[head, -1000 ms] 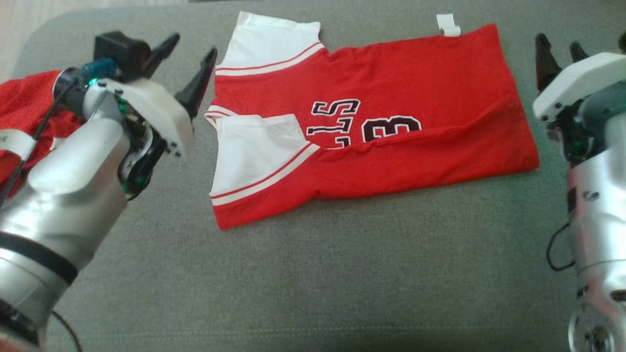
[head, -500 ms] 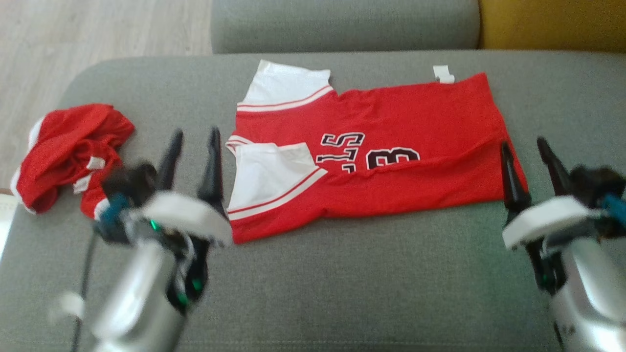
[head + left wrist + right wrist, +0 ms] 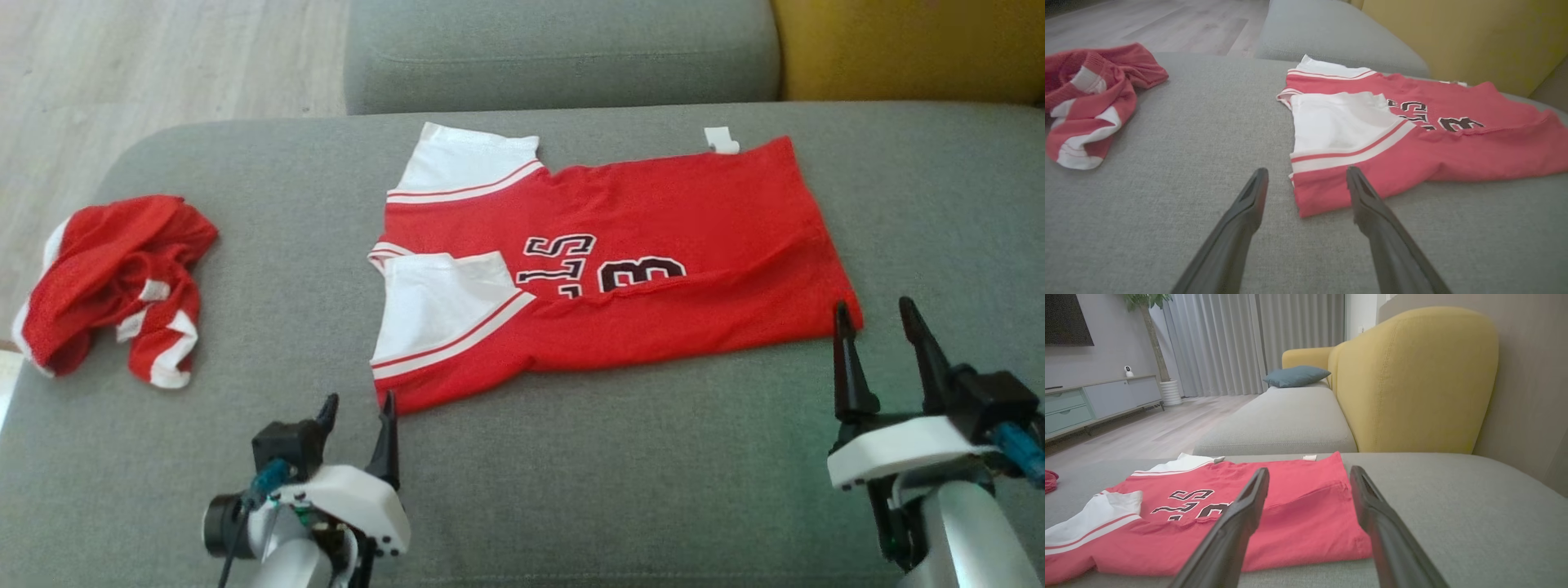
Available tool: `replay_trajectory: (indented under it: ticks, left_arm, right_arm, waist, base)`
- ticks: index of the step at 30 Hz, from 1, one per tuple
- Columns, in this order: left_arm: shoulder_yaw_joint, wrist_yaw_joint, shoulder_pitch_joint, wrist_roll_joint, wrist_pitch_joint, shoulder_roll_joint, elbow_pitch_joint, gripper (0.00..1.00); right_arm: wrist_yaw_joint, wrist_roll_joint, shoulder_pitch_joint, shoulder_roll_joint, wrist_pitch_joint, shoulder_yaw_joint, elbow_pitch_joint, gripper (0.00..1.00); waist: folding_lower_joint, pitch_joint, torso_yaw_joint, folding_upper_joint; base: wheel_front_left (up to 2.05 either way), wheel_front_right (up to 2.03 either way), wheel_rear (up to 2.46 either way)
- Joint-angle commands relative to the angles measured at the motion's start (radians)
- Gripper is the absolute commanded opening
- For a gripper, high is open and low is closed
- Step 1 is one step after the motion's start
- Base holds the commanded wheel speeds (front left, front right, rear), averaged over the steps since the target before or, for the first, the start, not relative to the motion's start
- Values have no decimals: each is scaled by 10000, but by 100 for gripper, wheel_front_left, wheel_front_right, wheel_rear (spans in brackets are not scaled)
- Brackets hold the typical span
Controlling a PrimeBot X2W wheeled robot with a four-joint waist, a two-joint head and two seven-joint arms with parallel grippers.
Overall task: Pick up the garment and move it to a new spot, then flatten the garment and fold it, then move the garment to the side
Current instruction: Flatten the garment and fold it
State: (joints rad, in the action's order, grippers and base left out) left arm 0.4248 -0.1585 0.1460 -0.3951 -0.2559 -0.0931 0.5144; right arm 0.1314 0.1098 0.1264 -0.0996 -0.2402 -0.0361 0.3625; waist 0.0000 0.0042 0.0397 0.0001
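The red jersey (image 3: 694, 212), white-sleeved with black, white-edged lettering, lies flat and folded lengthwise on the grey seat cushion (image 3: 571, 490), nearer its far edge, sleeves leftward, hem toward the right edge.

Your left gripper (image 3: 360, 402), two long dark tapered fingers on a white plastic wrist housing (image 3: 351, 500), sits low at the lower left of the head view. Its fingers point up that view, jaws spread wide with nothing between them. Its silver forearm (image 3: 286, 563) barely clears the bottom edge. Your right gripper (image 3: 873, 309), of the same build, stands higher at the lower right, jaws equally wide and empty. A blue fitting (image 3: 1020, 447) beside its wrist looks like a cable plug, though it's blurred.
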Motion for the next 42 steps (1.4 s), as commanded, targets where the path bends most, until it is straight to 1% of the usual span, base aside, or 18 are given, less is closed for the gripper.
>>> replay_trajectory:
  ticks: [1, 7, 10, 14, 16, 20, 21, 22, 23, 25, 28, 30, 31, 34, 37, 40, 42]
  left_arm:
    - [-486, -36, 789, 85, -58, -27, -197, 100]
    - [-560, -106, 1624, 163, 71, -23, 1439, 100]
    - [-510, 9, 2055, 140, 330, -55, 2304, 100]
    - [-400, 26, 2570, 247, 526, -157, 3255, 100]
    - [-334, 118, 2775, 250, 677, -163, 3687, 100]
    - [-68, 464, 3093, 311, 1014, -143, 4388, 100]
    - [16, 570, 3151, 332, 1106, -127, 4533, 80]
    - [81, 654, 3214, 349, 1137, -115, 4639, 13]
    - [134, 702, 3281, 378, 1108, -109, 4716, 0]
    - [165, 651, 3437, 437, 813, -122, 4748, 0]
    - [122, 439, 3699, 511, 364, -150, 4595, 0]
    - [132, 385, 3790, 568, 250, -175, 4497, 0]
    - [134, 334, 3878, 622, 153, -194, 4360, 0]
    - [214, 278, 4112, 841, -1, -234, 3787, 0]
    - [331, 316, 4228, 1060, -45, -237, 3098, 0]
    - [410, 332, 4202, 1275, -53, -250, 2273, 0]
    - [438, 352, 4119, 1368, -55, -266, 1828, 0]
  right_arm:
    - [-7, -101, 307, -15, -12, 213, -427, 100]
    - [-7, -250, 535, 6, 310, 294, -982, 100]
    - [-7, -271, 637, -2, 433, 343, -1181, 100]
    - [-7, -285, 793, -23, 535, 423, -1367, 100]
    - [-7, -282, 873, -32, 560, 458, -1433, 100]
    - [-7, -317, 1027, -42, 627, 473, -1510, 100]
    - [-7, -333, 1066, -60, 655, 455, -1491, 100]
    - [-7, -359, 1104, -69, 715, 417, -1454, 100]
    - [-7, -391, 1150, -63, 824, 348, -1381, 100]
    - [-7, -509, 1264, -63, 1109, 239, -1150, 100]
    - [-7, -507, 1505, 46, 1751, -57, -560, 100]
    - [-7, -487, 1625, 89, 1959, -190, -334, 100]
    - [-7, -415, 1767, 150, 2203, -428, -69, 100]
    - [-7, -138, 2327, 317, 2954, -1209, 800, 100]
    - [-7, 187, 3004, 427, 3669, -2041, 1749, 100]
    - [-7, 96, 3607, 460, 4024, -2478, 2548, 100]
    - [-7, 8, 3950, 471, 4236, -2597, 3046, 100]
  waist:
    - [0, 109, -133, -1]
    - [0, 478, -597, -1]
    - [0, 678, -819, -1]
    - [0, 935, -1061, -1]
    - [0, 1049, -1161, -1]
    - [0, 1226, -1291, -1]
    - [0, 1258, -1301, -1]
    - [0, 1292, -1302, -1]
    - [0, 1321, -1297, -1]
    - [0, 1379, -1237, -1]
    - [0, 1449, -1049, -1]
    - [0, 1475, -966, -1]
    - [0, 1499, -880, -1]
    - [0, 1610, -600, -1]
    - [0, 1737, -316, -1]
    - [0, 1890, -80, -1]
    - [0, 2002, 48, -1]
  base:
    - [0, 0, 0]
    - [0, 0, 0]
    - [0, 0, 0]
    - [0, 0, 0]
    - [0, 0, 0]
    - [0, 0, 0]
    - [0, 0, 0]
    - [0, 0, 0]
    - [0, 0, 0]
    - [0, 0, 0]
    - [0, 0, 0]
    - [0, 0, 0]
    - [0, 0, 0]
    - [0, 0, 0]
    - [0, 0, 0]
    - [0, 0, 0]
    - [0, 0, 0]
